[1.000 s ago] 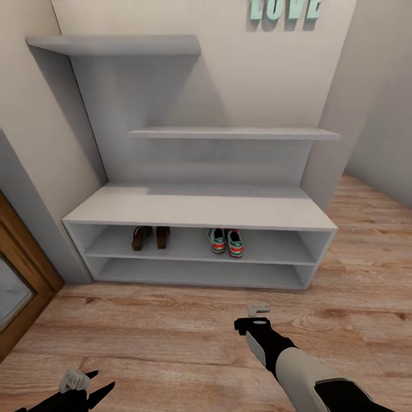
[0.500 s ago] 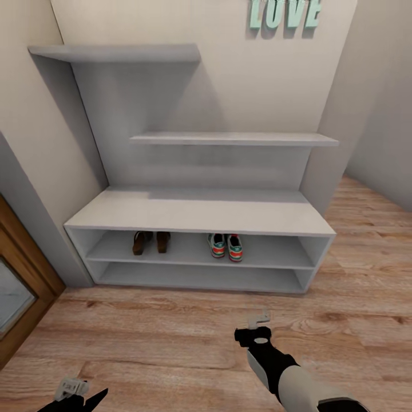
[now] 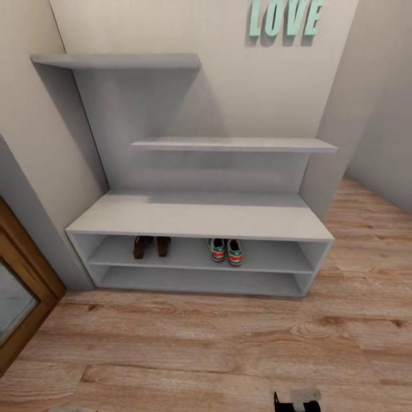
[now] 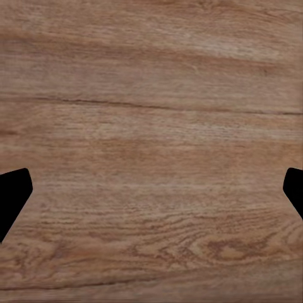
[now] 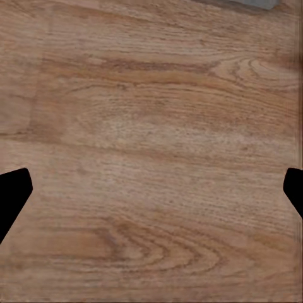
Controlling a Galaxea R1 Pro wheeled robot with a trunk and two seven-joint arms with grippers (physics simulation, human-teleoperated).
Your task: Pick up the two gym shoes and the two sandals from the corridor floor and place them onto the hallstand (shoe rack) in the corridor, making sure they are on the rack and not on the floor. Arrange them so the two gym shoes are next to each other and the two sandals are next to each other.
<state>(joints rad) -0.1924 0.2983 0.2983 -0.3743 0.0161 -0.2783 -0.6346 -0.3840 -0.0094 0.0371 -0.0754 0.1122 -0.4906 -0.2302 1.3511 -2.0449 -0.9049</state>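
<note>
The pale grey hallstand [image 3: 200,214] stands against the wall. On the upper of its two open shelves, the two brown sandals [image 3: 151,246] sit side by side at the left. The two white-green gym shoes [image 3: 225,250] sit side by side near the middle, heels toward me. The corridor floor [image 3: 189,343] in front is bare wood planks. My right gripper [image 3: 296,400] just shows at the bottom edge of the head view. In the wrist views, the left gripper [image 4: 151,196] and the right gripper [image 5: 151,196] hang over bare planks, fingers wide apart, holding nothing.
A brown wooden door with a glass pane [image 3: 17,297] stands at the left. Teal LOVE letters [image 3: 284,17] hang on the wall above two floating shelves [image 3: 229,144]. A wall corner [image 3: 337,114] juts out at the right, with floor running past it.
Both arms have drawn back toward the bottom edge of the head view. The whole picture has shifted slightly, so the camera moved. Shoes and sandals stay put.
</note>
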